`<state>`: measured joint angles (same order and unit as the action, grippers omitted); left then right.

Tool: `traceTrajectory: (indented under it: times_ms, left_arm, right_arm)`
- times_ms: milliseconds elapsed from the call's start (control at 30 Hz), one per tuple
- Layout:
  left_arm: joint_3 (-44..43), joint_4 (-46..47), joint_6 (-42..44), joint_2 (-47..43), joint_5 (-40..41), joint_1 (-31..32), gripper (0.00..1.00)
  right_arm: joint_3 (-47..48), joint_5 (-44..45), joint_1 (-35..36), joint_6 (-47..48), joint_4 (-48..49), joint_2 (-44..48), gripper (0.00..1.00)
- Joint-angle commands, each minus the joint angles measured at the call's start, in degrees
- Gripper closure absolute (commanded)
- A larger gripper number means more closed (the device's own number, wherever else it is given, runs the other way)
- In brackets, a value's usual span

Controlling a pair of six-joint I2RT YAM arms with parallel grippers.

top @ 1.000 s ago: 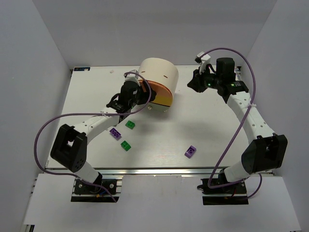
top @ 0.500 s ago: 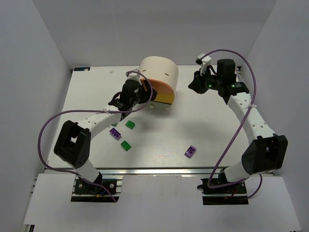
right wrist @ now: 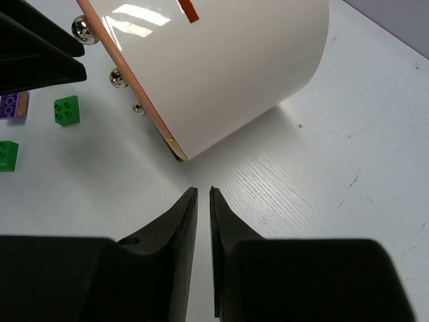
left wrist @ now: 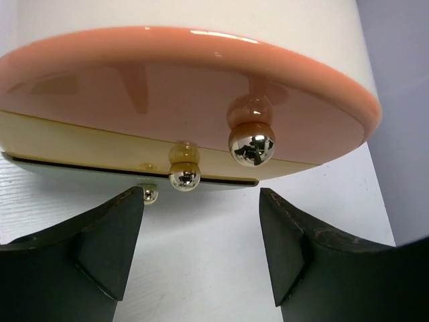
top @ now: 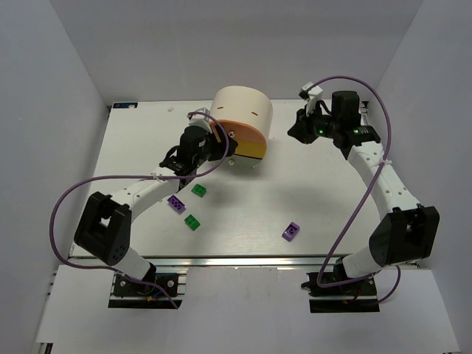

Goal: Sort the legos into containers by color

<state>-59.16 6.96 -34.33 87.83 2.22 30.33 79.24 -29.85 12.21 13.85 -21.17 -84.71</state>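
Observation:
The cream drum cabinet [top: 242, 110] stands at the back middle of the table. Its orange drawer [top: 247, 135] and the yellow drawer [top: 251, 150] under it stick out slightly at the front. My left gripper [top: 223, 147] is open and empty just in front of the drawers. In the left wrist view [left wrist: 201, 225] the jaws stand below the orange drawer's knob [left wrist: 251, 144] and the yellow drawer's knob [left wrist: 184, 178], touching neither. My right gripper [top: 295, 127] is shut and empty to the right of the drum [right wrist: 228, 60]; its tips [right wrist: 203, 191] are over bare table. Three green legos [top: 198, 190] [top: 192, 222] and two purple legos [top: 175, 203] [top: 291, 231] lie on the table.
A third small knob [left wrist: 151, 194] shows low on the drum. The right wrist view shows two green legos [right wrist: 66, 110] [right wrist: 7, 155], a purple one [right wrist: 12, 105], and the left gripper's dark finger [right wrist: 33, 47] beside the drawers. No orange-yellow lego is in view.
The orange drawer front sticks out less than a second ago, and the yellow front now shows under it. My left gripper has drawn back slightly. The right arm has not moved.

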Motion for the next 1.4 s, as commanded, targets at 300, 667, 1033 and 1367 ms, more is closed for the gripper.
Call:
traceTrajectory:
  times_ms: [300,667,1033,1367]
  left_arm:
    - [-5.70,2.27,0.40,8.49,-1.08,-0.53,0.25]
    - [-8.35,2.53,0.23,11.40,1.03,-0.53,0.50]
    - [0.17,4.99,-2.14,3.60,-1.16,-0.53,0.72]
    - [11.60,4.55,-4.87,-8.11,-1.52,0.61,0.73]
  right_arm:
    - [-0.32,-0.39,-0.69,0.22,1.74,2.44,0.82]
    - [-0.49,-0.39,-1.31,0.48,1.92,2.62,0.82]
    - [-1.81,-1.79,-1.31,2.50,1.74,3.23,0.77]
    - [-2.78,-10.74,-1.13,7.33,-2.38,2.71,0.38]
